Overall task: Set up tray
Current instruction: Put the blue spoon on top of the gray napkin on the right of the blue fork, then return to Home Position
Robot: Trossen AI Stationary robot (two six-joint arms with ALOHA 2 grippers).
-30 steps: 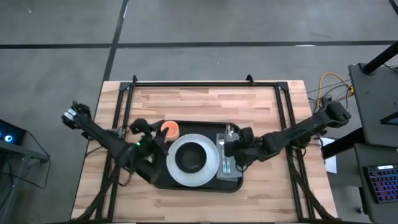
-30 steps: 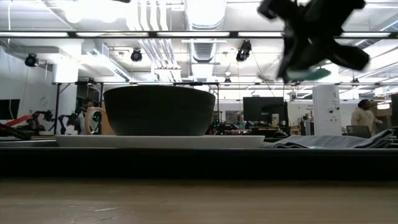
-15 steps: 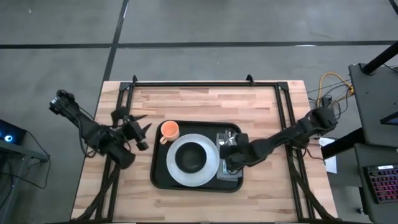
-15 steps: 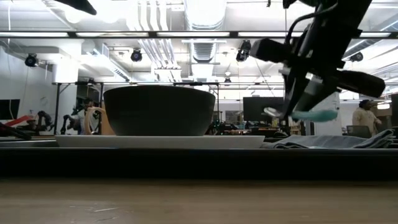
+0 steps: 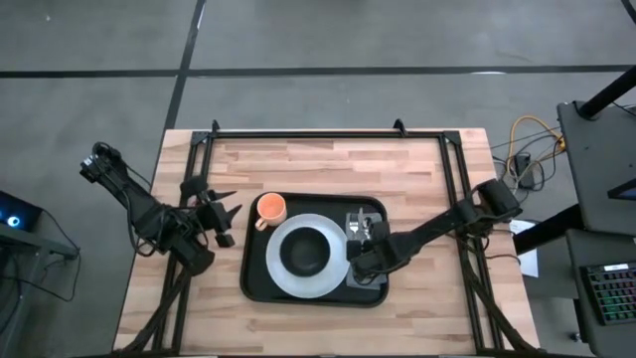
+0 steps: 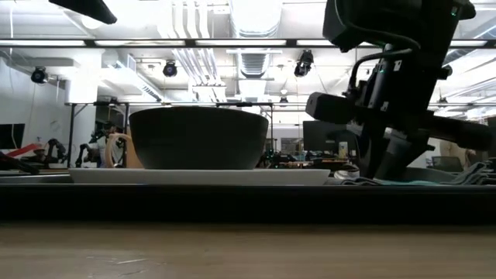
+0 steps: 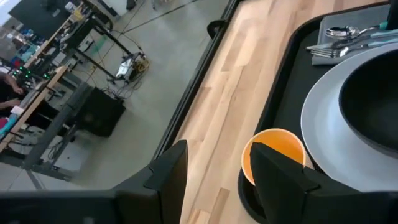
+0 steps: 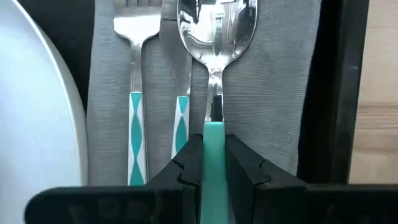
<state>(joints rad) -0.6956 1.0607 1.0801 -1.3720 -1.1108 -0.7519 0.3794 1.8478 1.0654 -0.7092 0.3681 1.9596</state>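
one black tray point(image 5: 256, 279) sits mid-table holding one white plate point(image 5: 283, 276), one dark bowl point(image 5: 305, 253), one orange cup point(image 5: 270, 208) and one grey napkin point(image 8: 277, 93) with three utensils. the right gripper point(image 8: 211, 163) reaches low over the napkin, pinching the teal-handled spoon point(image 8: 216, 37) beside the fork point(image 8: 135, 62) and knife point(image 8: 177, 81). the left gripper point(image 5: 221, 212) hangs beside the tray, fingers spread.

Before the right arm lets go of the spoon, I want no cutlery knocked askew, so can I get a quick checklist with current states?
1. Right gripper shut on the spoon handle: ok.
2. Spoon over the grey napkin, beside the knife and fork: ok.
3. Spoon fully resting on the napkin: cannot tell.
4. Napkin inside the tray: ok.
5. Left gripper open, off the tray: ok.
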